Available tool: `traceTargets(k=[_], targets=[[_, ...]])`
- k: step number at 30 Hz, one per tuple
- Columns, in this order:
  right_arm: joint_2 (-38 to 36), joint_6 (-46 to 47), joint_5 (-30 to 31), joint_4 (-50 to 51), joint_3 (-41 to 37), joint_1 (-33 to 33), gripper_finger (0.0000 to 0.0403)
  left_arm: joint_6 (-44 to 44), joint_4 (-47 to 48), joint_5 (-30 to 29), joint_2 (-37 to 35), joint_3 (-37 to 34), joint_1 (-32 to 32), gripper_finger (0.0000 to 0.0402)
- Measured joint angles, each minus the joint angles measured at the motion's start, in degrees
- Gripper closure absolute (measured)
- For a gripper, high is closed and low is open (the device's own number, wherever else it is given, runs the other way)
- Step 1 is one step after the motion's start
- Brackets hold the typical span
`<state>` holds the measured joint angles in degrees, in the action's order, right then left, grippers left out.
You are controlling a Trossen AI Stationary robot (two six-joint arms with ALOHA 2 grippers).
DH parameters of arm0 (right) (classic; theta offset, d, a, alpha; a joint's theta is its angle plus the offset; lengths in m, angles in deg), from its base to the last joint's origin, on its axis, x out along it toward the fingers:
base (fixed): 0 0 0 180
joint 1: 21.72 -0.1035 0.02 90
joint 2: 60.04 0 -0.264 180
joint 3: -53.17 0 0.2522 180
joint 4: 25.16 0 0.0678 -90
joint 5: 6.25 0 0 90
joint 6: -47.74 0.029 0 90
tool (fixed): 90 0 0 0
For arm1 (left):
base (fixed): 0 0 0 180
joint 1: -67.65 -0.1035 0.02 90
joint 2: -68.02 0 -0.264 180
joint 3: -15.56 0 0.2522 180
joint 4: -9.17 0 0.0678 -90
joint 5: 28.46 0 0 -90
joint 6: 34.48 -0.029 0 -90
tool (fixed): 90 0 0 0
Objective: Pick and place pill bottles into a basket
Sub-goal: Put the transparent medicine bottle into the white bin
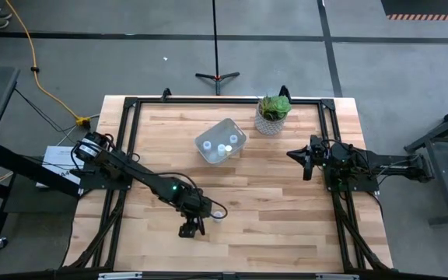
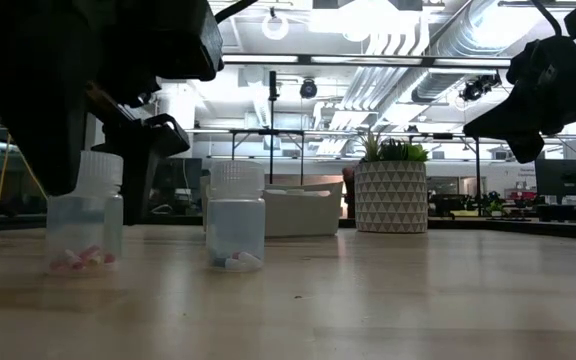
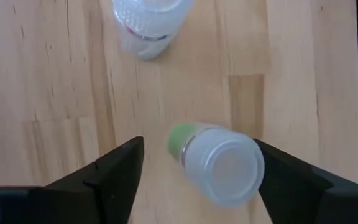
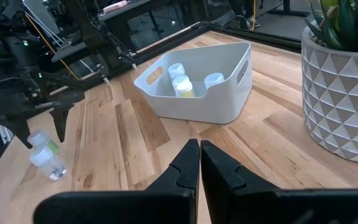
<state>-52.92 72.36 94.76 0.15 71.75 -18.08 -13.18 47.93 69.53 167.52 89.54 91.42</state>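
Pill bottles are sitting in two places. High view: three white caps (image 1: 224, 146) are showing inside the basket (image 1: 208, 140), which is lying at 12 o'clock from the table (image 1: 286, 225) centre, just beside the plant pot (image 1: 271, 118). The left gripper (image 1: 192, 230) is hanging at 7 o'clock from the centre, with one bottle (image 1: 218, 215) standing just beside it. The right gripper (image 1: 306, 158) is waiting at 3 o'clock, well apart from the basket.

Low view: two upright bottles (image 2: 86, 212) (image 2: 236, 216) are standing near each other, coloured pills showing at their bases. Dark left fingers (image 2: 140, 165) are flanking the first bottle.

Left wrist view: the left gripper (image 3: 197, 174) is standing spread wide, straddling a bottle with a green label (image 3: 219, 163) without pinching it; whether the fingers touch it is unclear. A second bottle (image 3: 146, 25) is standing near.

Right wrist view: the right gripper (image 4: 200, 163) is holding its fingers pressed together, empty. The basket (image 4: 219, 102) is holding three bottles (image 4: 183, 86).
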Motion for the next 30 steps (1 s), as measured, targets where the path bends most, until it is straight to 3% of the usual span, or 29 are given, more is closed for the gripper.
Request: traceTargets(k=[10,17,24,30], targets=[[0.0,0.9,0.0,0.0,0.0,0.02,0.0396,0.0,-0.9,-0.09,0.0,0.0,-0.09,0.0151],[0.0,1.12,0.0,-0.11,-0.01,0.02,0.0396,0.05,0.64,0.95,0.0,2.61,-0.13,0.0224],[0.0,1.47,0.19,-0.4,-0.06,0.02,0.0396,-4.89,15.75,0.87,0.02,10.86,-1.88,0.0225],[0.0,2.61,0.96,-1.74,-0.17,0.0,0.0396,-13.95,29.03,-7.23,0.02,20.09,-6.1,0.0209]])
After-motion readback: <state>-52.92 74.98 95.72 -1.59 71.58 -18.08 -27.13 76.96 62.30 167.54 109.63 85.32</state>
